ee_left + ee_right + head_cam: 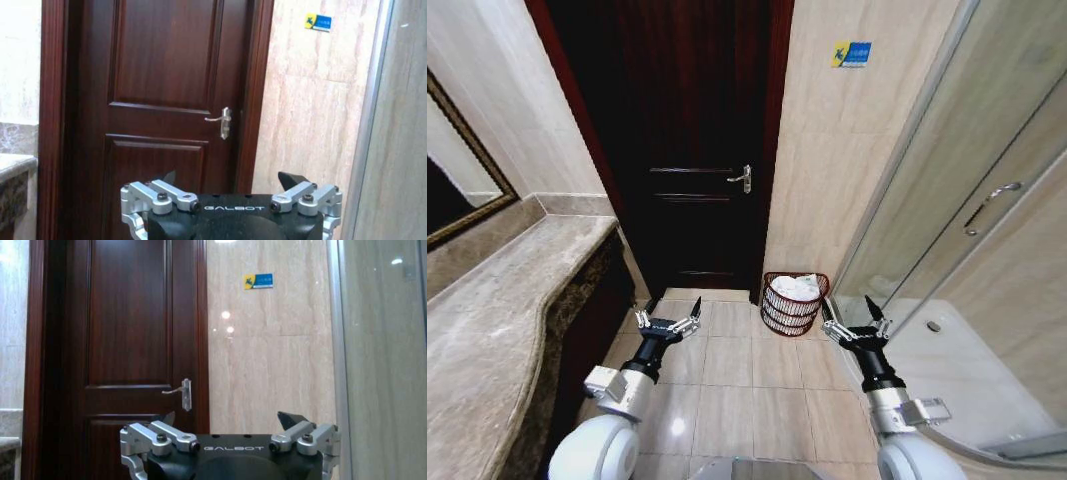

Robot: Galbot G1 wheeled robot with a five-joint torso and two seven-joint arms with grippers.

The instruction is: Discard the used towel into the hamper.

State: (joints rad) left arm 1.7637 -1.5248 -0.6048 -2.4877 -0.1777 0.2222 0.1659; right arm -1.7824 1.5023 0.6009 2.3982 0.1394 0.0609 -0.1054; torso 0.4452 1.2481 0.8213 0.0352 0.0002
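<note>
The hamper (793, 303), a small dark red-brown wire basket, stands on the tiled floor against the wall, right of the door. White cloth, the towel (797, 288), lies inside it. My left gripper (668, 312) hovers open over the floor to the hamper's left, holding nothing. My right gripper (855, 316) is open too, just right of the hamper and apart from it. In the wrist views the left gripper (227, 179) points at the door and the right gripper (227, 418) at the wall right of it, with nothing between their fingers.
A dark wooden door (692, 150) with a lever handle (741, 178) is shut ahead. A marble counter (497, 310) runs along the left. A glass shower enclosure (967, 230) with a curved base fills the right. Tiled floor (747, 380) lies between.
</note>
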